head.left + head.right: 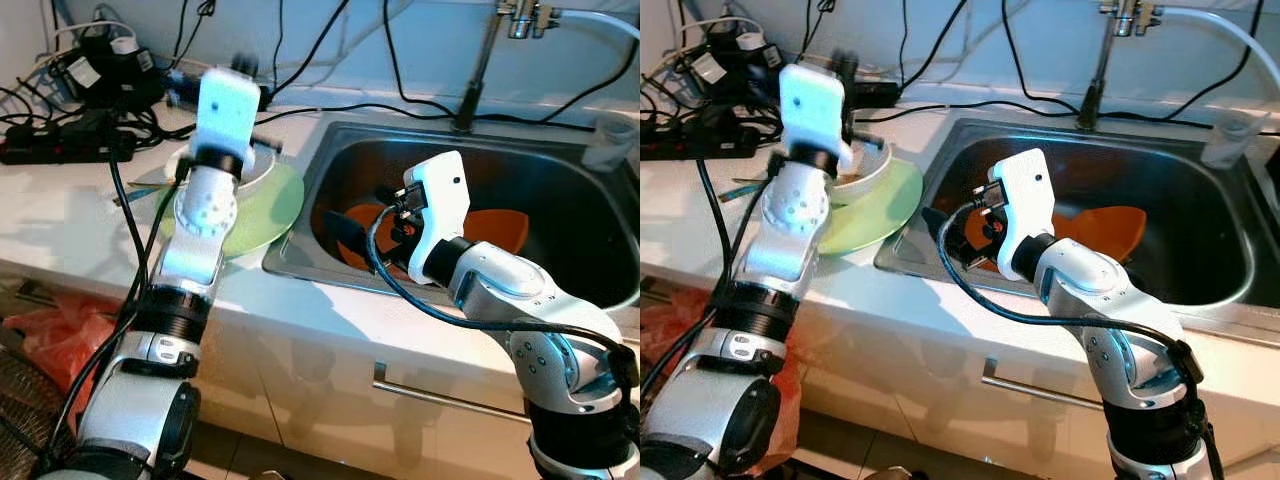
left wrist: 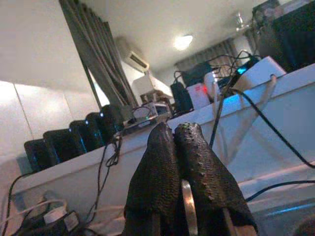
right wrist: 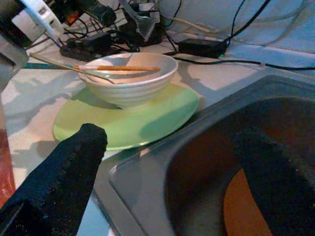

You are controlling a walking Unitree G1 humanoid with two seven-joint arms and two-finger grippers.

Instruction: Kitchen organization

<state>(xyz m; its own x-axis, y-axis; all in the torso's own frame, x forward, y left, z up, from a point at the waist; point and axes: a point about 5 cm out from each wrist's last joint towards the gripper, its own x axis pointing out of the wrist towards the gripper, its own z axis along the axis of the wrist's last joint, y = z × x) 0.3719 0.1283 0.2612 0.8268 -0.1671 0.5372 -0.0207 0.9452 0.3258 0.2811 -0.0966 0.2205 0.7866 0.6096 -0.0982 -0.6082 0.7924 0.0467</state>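
A white bowl [image 3: 129, 76] stands on a green plate [image 3: 133, 123] on the counter left of the sink [image 1: 300, 250]. Chopsticks [image 3: 128, 68] and a spoon lie across the bowl. My left gripper [image 2: 173, 130] is raised over the bowl, behind its white wrist housing [image 1: 225, 105]. Its fingers are pressed together, with a thin metal handle [image 2: 187, 209] between them. My right gripper [image 3: 172, 167] is held level and open above the left part of the sink, its fingers [image 1: 345, 235] spread wide and holding nothing. An orange plate [image 1: 495, 230] lies on the sink bottom below it.
A faucet [image 1: 480, 70] rises behind the sink. A clear cup [image 1: 610, 140] stands at the sink's far right. Power strips and tangled cables [image 1: 70, 140] crowd the back left of the counter. A red bag [image 1: 50, 330] lies on the floor, and a drawer handle [image 1: 440, 395] runs below the sink.
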